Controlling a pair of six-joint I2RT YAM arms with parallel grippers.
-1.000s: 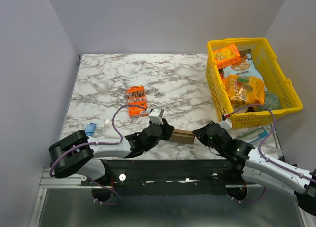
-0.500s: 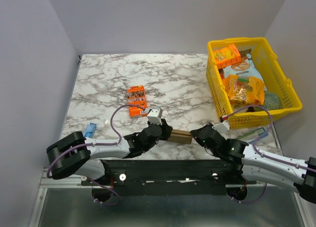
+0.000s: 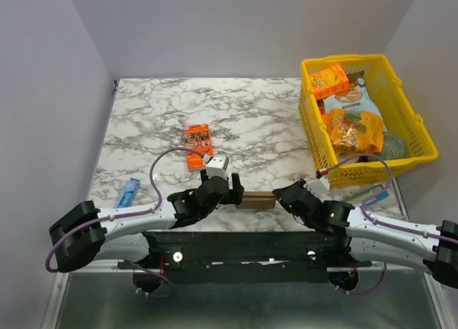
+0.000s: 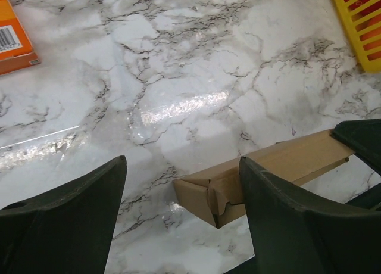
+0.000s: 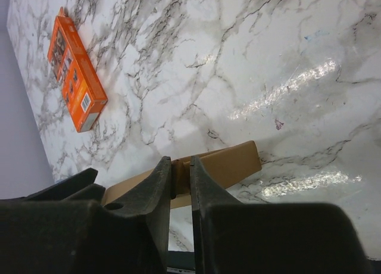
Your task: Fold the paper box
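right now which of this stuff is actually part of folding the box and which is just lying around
In the job: long brown cardboard box; right jaws shut on one end; left jaws open at its other end.
Lying about: orange rectangular carton; small blue packet; yellow plastic basket holding snack bags.

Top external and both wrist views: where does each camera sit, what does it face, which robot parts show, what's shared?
Top external: above and behind, looks down on the table; left arm, right arm show.
Left wrist: on the left arm, faces the paper box; open left pincer shows.
Right wrist: on the right arm, faces the orange box; right pincer grips the paper box.
All share the paper box.
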